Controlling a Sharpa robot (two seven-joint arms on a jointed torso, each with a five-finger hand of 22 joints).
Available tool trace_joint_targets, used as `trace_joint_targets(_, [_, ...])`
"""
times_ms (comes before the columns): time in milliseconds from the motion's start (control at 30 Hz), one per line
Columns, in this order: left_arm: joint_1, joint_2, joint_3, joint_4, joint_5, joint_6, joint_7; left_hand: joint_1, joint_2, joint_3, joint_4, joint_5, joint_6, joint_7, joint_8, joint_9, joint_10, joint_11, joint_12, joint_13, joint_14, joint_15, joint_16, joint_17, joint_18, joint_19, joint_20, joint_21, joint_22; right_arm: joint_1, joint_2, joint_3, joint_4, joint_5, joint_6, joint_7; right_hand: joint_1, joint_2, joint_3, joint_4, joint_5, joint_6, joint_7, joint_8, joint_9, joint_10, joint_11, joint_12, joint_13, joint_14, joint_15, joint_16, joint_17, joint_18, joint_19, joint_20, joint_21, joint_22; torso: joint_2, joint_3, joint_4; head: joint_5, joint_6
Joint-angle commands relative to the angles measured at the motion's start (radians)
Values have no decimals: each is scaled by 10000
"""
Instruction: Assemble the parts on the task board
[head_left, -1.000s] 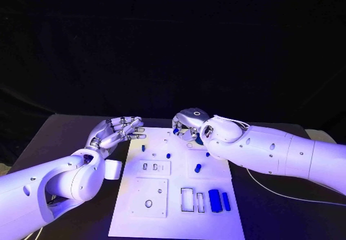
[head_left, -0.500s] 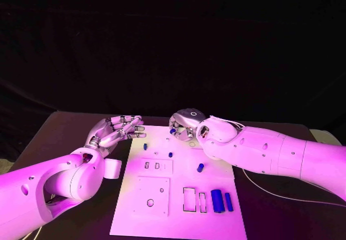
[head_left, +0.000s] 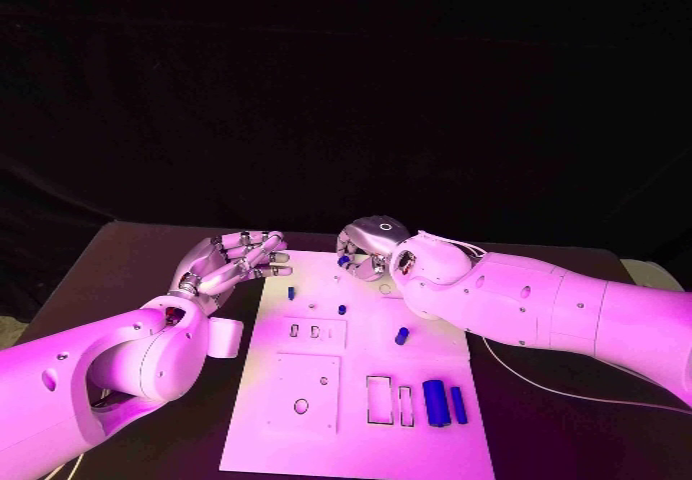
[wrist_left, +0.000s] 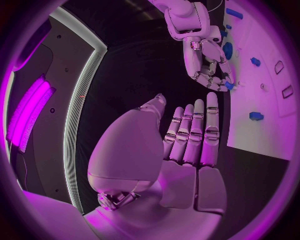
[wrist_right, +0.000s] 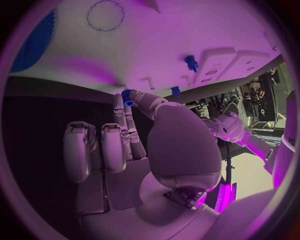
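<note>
The silver many-fingered right hand (wrist_right: 134, 150) pinches a small blue plastic part (wrist_right: 127, 96) between its thumb and a fingertip — its other fingers curl inward. Just beyond the fingertips lies the white flat task board (wrist_right: 162, 45), carrying a blue toothed gear (wrist_right: 34, 42), a blue peg (wrist_right: 191, 62) and another small blue piece (wrist_right: 176, 91)

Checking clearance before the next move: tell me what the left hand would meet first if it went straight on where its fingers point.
Likely the right hand: in the left wrist view the left hand aims its straight fingers at it across a dark gap. Depth is unclear.
</note>
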Motion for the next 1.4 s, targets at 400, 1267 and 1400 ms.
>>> trace_joint_targets(400, [16,6,10,10,25,192,18,-17,-56,73,-13,-1,-46,104,-64,-16,-39,60,-42,-10,-29,36,-35,15,127,58,27,30,-6,-17,84,-11,-179,-45,389,71,-533,-511,-166,264,18,-1027,302,-613,10,-1221,405,-450,-220,311,247,-171,-580,-8,-530,279,-433,18,25,1,-8,35,16])
trace_joint_targets(1267, [19,-161,7,41,50,206,-16,-19,-60,89,-30,-3,-56,100,-77,-22,-53,66,-59,-7,-51,44,-65,32,125,57,33,24,-18,317,-3414,185,2448,3040,1039,13,-661,-947,-1628,650,512,-1250,-21,-709,385,1438,-207,3140,2140,534,-247,253,186,-363,565,-112,539,1639,29,49,-201,-75,208])
trace_joint_targets(1400, [19,-153,7,28,52,217,-21,-19,-60,89,-30,-3,-56,100,-77,-22,-53,66,-59,-7,-51,44,-65,32,125,57,33,24,-18,334,-3745,188,2472,3491,1650,-62,-399,-641,-2834,1229,626,-1963,113,61,1019,1257,-30,11579,10738,701,-64,778,1325,-498,935,-29,887,2213,36,56,-184,-97,208])
